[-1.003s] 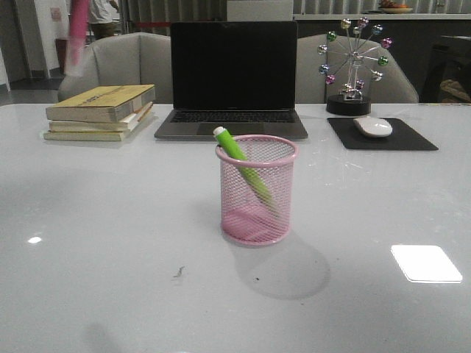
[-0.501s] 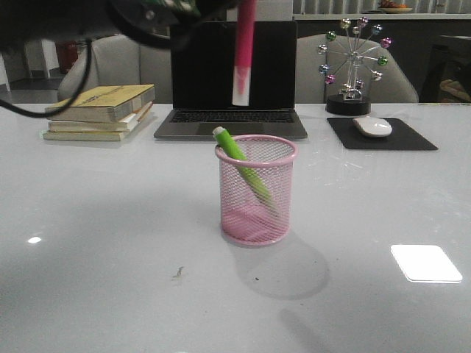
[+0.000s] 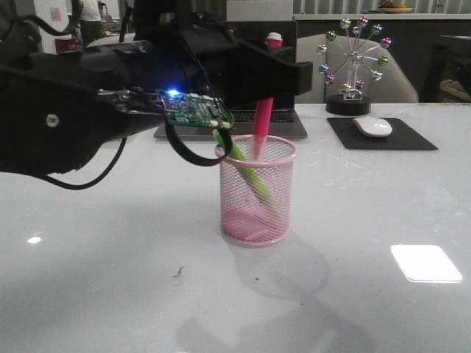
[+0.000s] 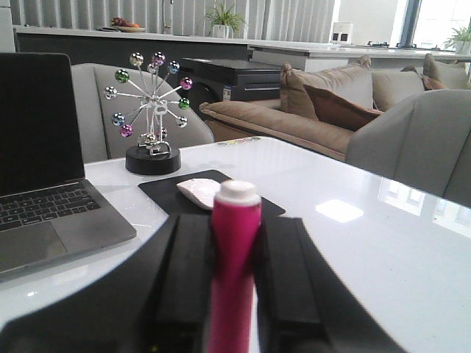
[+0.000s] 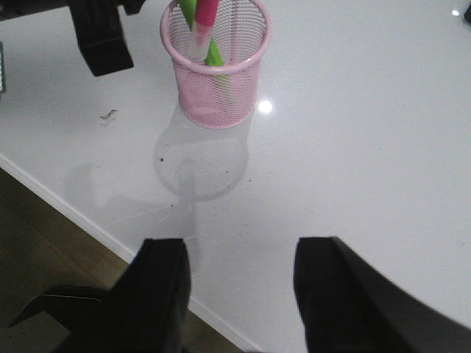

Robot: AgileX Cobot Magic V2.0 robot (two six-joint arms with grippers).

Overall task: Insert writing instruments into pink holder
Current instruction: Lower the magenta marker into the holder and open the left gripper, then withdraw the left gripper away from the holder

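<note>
Since half a second ago the left claw (image 3: pixel 268 77) has carried the pink marker (image 3: pixel 261 121) down, upright, its lower end apparently inside the pink holder (image 3: pixel 256 190) at mid-worktop (image 3: pixel 110 243). It is starting to release the marker beside the leaning green marker (image 3: pixel 239 158). At six o'clock, well apart from the holder, the right claw (image 5: pixel 239 287) hangs spread and empty.

We find no readable text, label, brand or number anywhere — books, laptop and markers show none.

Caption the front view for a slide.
Left gripper lowers the pink marker into the pink holder beside the green marker.
</note>
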